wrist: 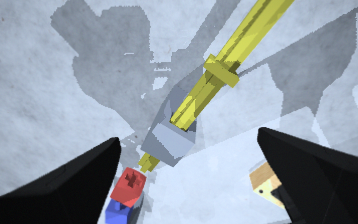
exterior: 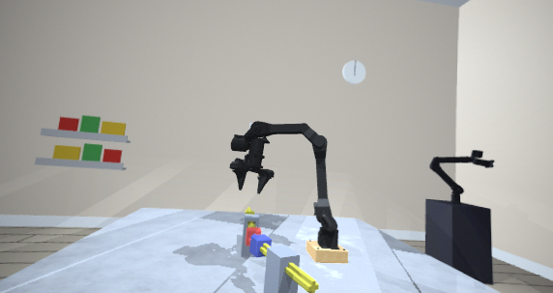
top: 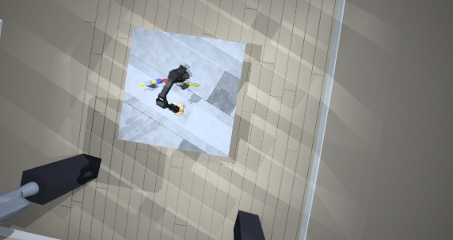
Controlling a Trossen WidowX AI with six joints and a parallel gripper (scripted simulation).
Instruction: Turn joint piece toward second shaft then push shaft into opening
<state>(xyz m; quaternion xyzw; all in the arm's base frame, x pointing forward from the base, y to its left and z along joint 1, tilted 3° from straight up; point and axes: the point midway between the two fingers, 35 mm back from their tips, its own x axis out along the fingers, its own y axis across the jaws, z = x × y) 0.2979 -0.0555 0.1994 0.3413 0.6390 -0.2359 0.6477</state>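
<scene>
My gripper [exterior: 250, 189] [wrist: 189, 138] is open and empty, and hangs well above the table [exterior: 145, 252], touching nothing. Below it in the wrist view, a yellow shaft [wrist: 240, 40] [top: 194, 84] [exterior: 250, 223] with a collar [wrist: 221, 71] runs through a grey block [wrist: 167, 142]. Its lower tip [wrist: 147, 162] stops just short of the red joint piece [wrist: 130, 184] [exterior: 252, 233] [top: 165, 81]. A blue piece [wrist: 116, 212] [exterior: 260, 244] [top: 158, 80] sits right in front of the red one. The other yellow shaft [exterior: 301, 277] [top: 141, 85] passes through the nearer grey block [exterior: 281, 269].
The arm stands on a wooden base [exterior: 327, 253] [wrist: 264, 179] [top: 178, 109] right of the blocks. A second dark arm on a black pedestal [exterior: 456, 233] stands off the table to the right. Shelves with coloured boxes [exterior: 84, 143] hang on the back wall.
</scene>
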